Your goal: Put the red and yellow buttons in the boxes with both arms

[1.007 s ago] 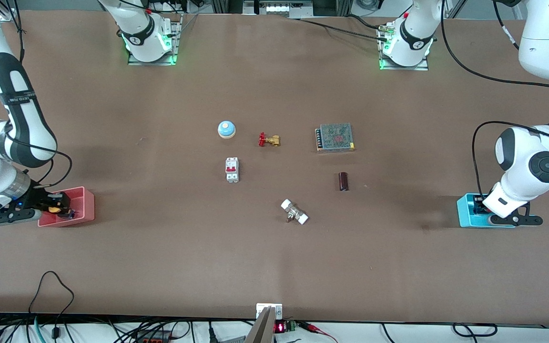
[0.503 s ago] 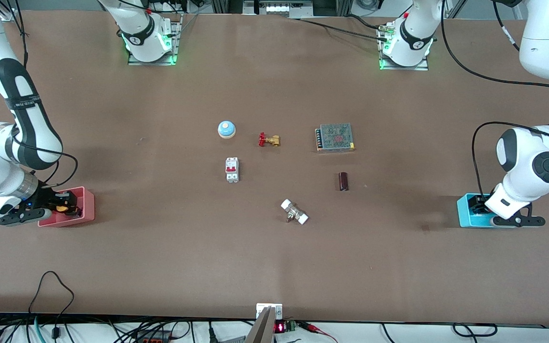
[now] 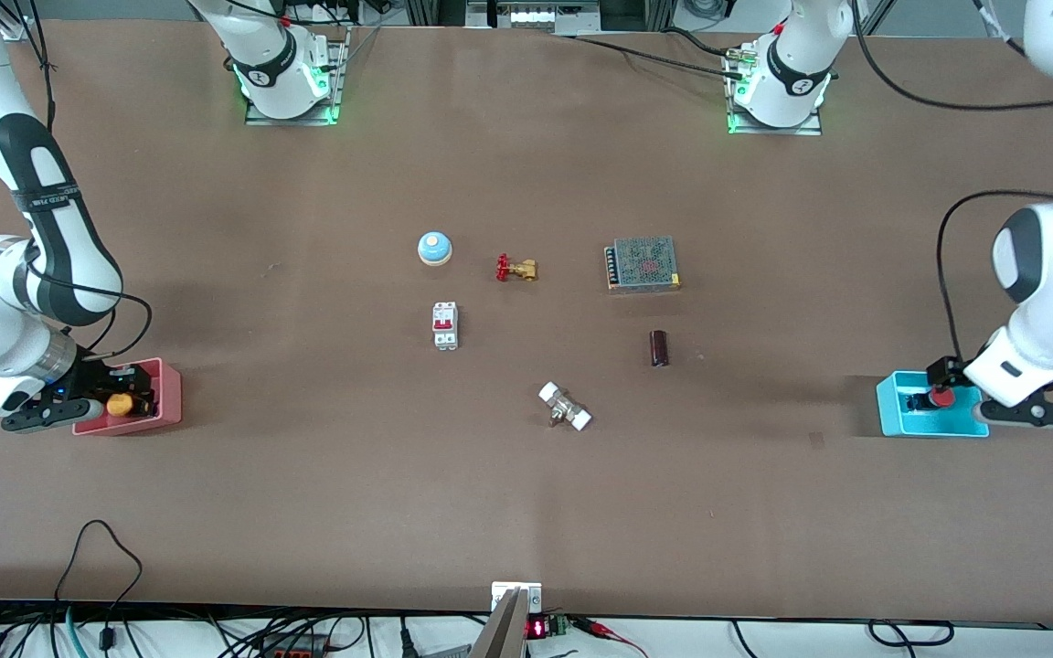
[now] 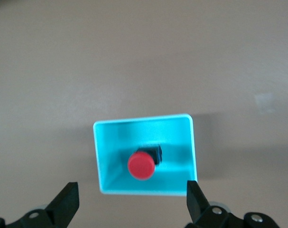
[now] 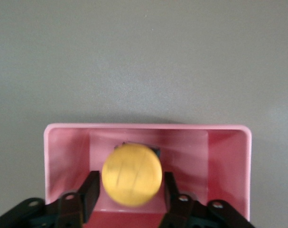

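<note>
The red button (image 3: 943, 397) sits in the cyan box (image 3: 897, 411) at the left arm's end of the table; it also shows in the left wrist view (image 4: 141, 166) inside the box (image 4: 106, 142). My left gripper (image 3: 945, 382) (image 4: 133, 190) is open wide and empty above the box. The yellow button (image 3: 119, 404) (image 5: 132, 175) lies in the pink box (image 3: 170, 393) (image 5: 229, 142) at the right arm's end. My right gripper (image 3: 124, 393) (image 5: 132, 190) is low in the pink box, its fingers (image 5: 92, 187) slightly apart on either side of the button's cap.
In the table's middle lie a blue dome bell (image 3: 434, 248), a brass valve with a red handle (image 3: 515, 269), a white breaker (image 3: 445, 325), a metal power supply (image 3: 643, 263), a dark cylinder (image 3: 659, 347) and a white-ended fitting (image 3: 564, 407).
My left gripper has let go of the red button and risen off the cyan box, uncovering the button. My right gripper has lowered into the pink box and loosened around the yellow button.
</note>
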### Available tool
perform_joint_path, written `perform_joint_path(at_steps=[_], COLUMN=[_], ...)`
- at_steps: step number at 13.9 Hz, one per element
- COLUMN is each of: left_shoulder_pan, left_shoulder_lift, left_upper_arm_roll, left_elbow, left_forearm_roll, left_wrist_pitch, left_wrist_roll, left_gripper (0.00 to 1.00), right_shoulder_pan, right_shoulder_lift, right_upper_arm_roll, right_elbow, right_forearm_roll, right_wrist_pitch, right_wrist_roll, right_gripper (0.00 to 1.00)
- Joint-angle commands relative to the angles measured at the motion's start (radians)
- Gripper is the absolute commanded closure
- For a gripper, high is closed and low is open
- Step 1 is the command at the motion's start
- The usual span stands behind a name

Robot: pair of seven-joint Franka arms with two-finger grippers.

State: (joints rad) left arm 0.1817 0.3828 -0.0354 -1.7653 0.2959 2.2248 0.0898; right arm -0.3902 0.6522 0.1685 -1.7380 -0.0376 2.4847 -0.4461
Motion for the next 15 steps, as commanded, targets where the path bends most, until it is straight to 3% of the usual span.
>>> perform_joint_path(at_steps=[1, 4, 8, 10, 12, 15], left_shoulder_pan=[0.005, 0.002, 0.002, -0.025, -0.112, -0.209], left_shoulder_lift=[-0.106, -0.117, -0.125, -0.165, -0.214, -0.347], left_upper_arm_roll=[-0.087, -0.121, -0.207, -0.212, -0.126, -0.012], left_elbow=[0.03, 0.191, 0.349, 0.346, 0.313, 0.119], left_forearm_roll=[-0.056, -0.231, -0.265, -0.267, -0.278, -0.288], left_wrist_pitch=[-0.214, -0.521, -0.764, -0.766, -0.74, -0.544], left_wrist_roll=[0.019, 0.013, -0.013, -0.012, -0.013, -0.013], left_gripper=[0.0, 0.0, 0.0, 0.0, 0.0, 0.0], right_shoulder_pan=[-0.013, -0.013, -0.004, 0.004, 0.03, 0.094], right_shoulder_lift=[0.0, -0.008, -0.109, -0.176, -0.274, -0.417], right_upper_arm_roll=[0.011, 0.011, 0.011, 0.011, 0.011, 0.011], right_elbow=[-0.002, 0.005, 0.011, 0.011, 0.005, 0.008], right_forearm_roll=[0.016, 0.015, 0.013, 0.019, 0.027, 0.027], right_wrist_pitch=[-0.001, -0.001, -0.097, -0.168, -0.275, -0.481], right_wrist_roll=[-0.028, -0.028, -0.033, -0.02, 0.038, 0.226], right_gripper=[0.26, 0.26, 0.17, 0.16, 0.0, 0.0])
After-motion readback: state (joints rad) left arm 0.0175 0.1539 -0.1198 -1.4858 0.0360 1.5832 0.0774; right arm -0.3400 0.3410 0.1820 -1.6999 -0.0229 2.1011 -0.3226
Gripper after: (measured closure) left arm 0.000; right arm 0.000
